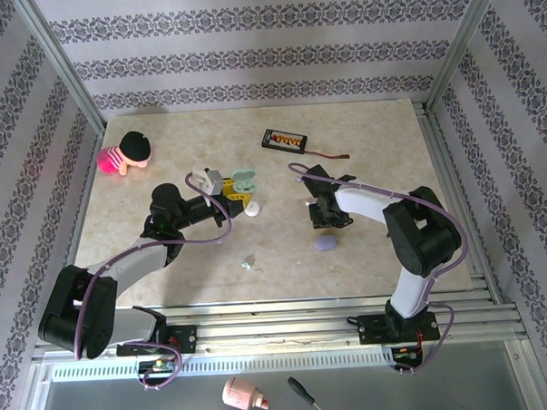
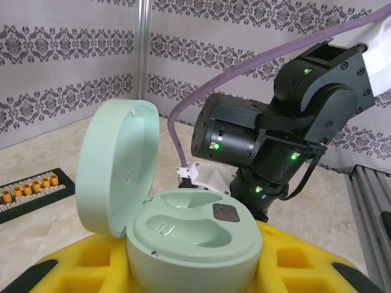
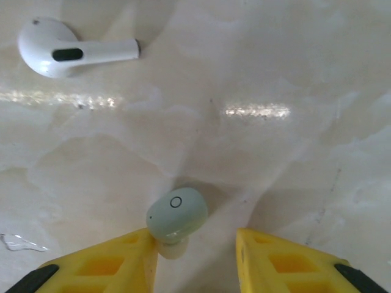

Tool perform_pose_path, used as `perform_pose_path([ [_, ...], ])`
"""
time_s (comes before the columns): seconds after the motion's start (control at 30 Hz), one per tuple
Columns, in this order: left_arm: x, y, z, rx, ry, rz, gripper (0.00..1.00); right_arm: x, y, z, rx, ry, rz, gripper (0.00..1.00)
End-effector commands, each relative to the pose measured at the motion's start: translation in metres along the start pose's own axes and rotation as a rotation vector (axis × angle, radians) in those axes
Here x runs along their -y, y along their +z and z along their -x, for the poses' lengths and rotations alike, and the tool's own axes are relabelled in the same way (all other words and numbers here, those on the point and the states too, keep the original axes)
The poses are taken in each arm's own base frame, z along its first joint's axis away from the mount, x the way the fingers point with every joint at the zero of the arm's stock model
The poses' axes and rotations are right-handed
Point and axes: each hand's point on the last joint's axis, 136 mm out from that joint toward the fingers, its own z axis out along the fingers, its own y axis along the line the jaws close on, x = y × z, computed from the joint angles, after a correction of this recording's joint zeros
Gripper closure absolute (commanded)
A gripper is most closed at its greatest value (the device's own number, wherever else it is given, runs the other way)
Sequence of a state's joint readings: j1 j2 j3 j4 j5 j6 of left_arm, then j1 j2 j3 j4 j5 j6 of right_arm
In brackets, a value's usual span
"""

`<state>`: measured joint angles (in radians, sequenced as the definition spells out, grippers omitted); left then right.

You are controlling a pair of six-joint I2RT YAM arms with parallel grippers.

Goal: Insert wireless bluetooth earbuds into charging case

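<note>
The mint-green charging case (image 2: 192, 235) sits clamped between my left gripper's (image 2: 192, 259) yellow fingers (image 2: 305, 268). Its lid (image 2: 116, 165) stands open and both wells are empty. From above, the left gripper (image 1: 235, 193) holds the case (image 1: 243, 182) left of the table's middle. A mint-green earbud (image 3: 177, 213) lies on the table between the fingers of my right gripper (image 3: 194, 238). It touches the left finger (image 3: 122, 259), with a clear gap to the right finger. The right gripper (image 1: 324, 214) is open, low over the table. A white stemmed earbud (image 3: 67, 52) lies farther ahead to the left.
A lavender pebble-like piece (image 1: 327, 243) lies just in front of the right gripper. A white rounded piece (image 1: 253, 209) lies beside the left gripper. A black board with a red wire (image 1: 282, 140) sits at the back. A pink doll (image 1: 126, 154) is at the far left.
</note>
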<state>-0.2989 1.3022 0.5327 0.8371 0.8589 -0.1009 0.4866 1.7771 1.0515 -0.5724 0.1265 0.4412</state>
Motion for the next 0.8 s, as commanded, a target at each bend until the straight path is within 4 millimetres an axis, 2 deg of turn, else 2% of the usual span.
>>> perform_pose_path([
  [0.0, 0.000, -0.004, 0.011, 0.034, 0.033, 0.001, 0.73, 0.015, -0.009, 0.000, -0.001, -0.022, -0.070, 0.62],
  [0.27, 0.001, -0.005, 0.014, 0.045, 0.033, 0.002, 0.73, 0.033, -0.019, 0.000, 0.015, -0.033, -0.138, 0.62],
  [0.37, -0.001, -0.007, 0.013, 0.042, 0.033, 0.016, 0.73, 0.026, -0.029, 0.006, 0.053, -0.061, -0.114, 0.62],
  [0.53, -0.018, -0.018, 0.006, 0.041, 0.000, 0.098, 0.73, 0.011, -0.048, 0.018, 0.126, -0.126, -0.118, 0.61],
  [0.77, -0.047, -0.045, 0.006, 0.057, -0.010, 0.262, 0.74, -0.002, -0.047, 0.027, 0.135, -0.264, -0.274, 0.63],
])
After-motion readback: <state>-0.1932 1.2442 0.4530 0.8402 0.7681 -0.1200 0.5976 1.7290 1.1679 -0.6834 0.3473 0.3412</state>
